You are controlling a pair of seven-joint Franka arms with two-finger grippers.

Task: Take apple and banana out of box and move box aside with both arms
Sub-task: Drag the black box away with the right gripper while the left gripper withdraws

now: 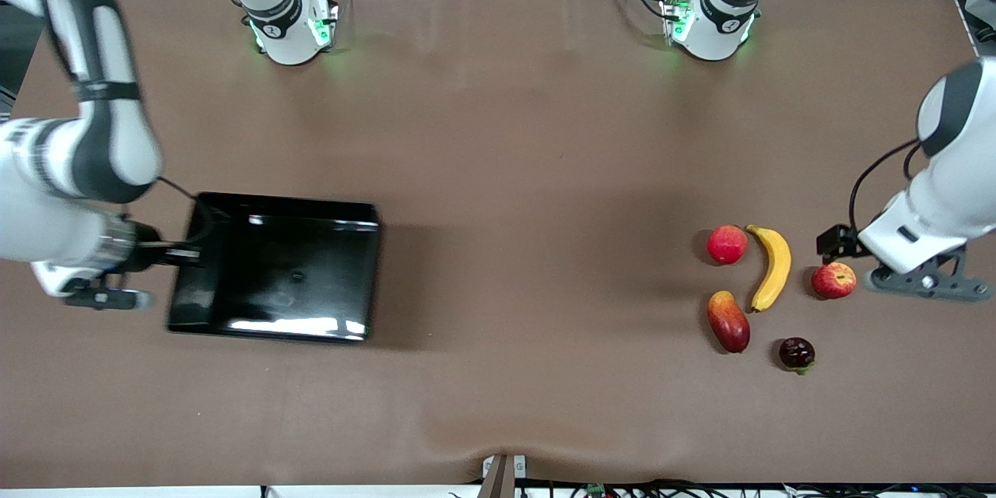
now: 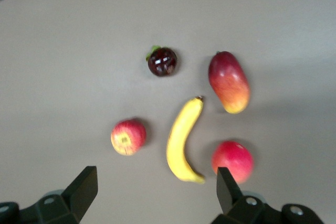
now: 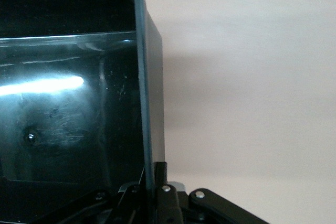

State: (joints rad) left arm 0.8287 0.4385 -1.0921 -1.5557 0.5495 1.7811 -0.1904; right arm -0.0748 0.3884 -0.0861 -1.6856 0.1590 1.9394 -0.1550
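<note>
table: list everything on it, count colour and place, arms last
black tray: 1, glossy black, toward the right arm's end of the table
banana: 1, yellow, toward the left arm's end
apple: 1, red with yellowish patches, beside the banana
round fruit: 1, pinkish red, beside the banana
mango: 1, red-orange, nearer the front camera than the round fruit
dark fruit: 1, dark maroon, nearest the front camera
table: 1, brown
right gripper: fingers shut on the tray's wall
left gripper: fingers open, over the apple and banana
</note>
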